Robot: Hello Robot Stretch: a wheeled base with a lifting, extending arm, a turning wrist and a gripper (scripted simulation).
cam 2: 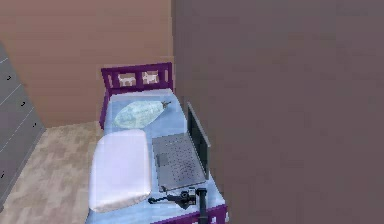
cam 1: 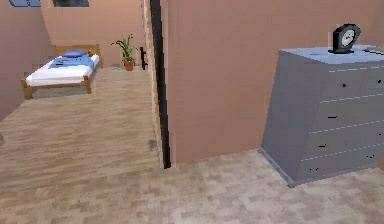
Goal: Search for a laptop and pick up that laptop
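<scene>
Where the arm side view looks across a purple-framed bed (cam 2: 136, 77), the laptop (cam 2: 180, 157) lies on the light blue sheet. It sits toward the side nearest the brown wall (cam 2: 285, 100). Lid raised, dark screen upright on the wall side, grey keyboard deck flat on the bed.

Just beside the laptop, on the side away from the wall, lies a white pillow (cam 2: 122, 170). A pale green crumpled pillow (cam 2: 140, 112) sits farther up, near the headboard.

The hand (cam 2: 160, 199) shows at the lower edge of the bed, at the end of the dark arm (cam 2: 205, 208), close to the laptop's near edge. Contact between hand and laptop cannot be told. How wide the fingers stand cannot be told, nor whether the hand has hold of anything, since bed and laptop lie right behind it.

Grey drawer fronts (cam 2: 12, 120) occupy the arm side view's left edge.

Forward view:
- A grey dresser (cam 1: 325, 115) stands on the right with a dark clock (cam 1: 345, 38) on top.
- On the left, a doorway opens onto a room with a wooden bed (cam 1: 62, 72) and a potted plant (cam 1: 126, 50).
</scene>
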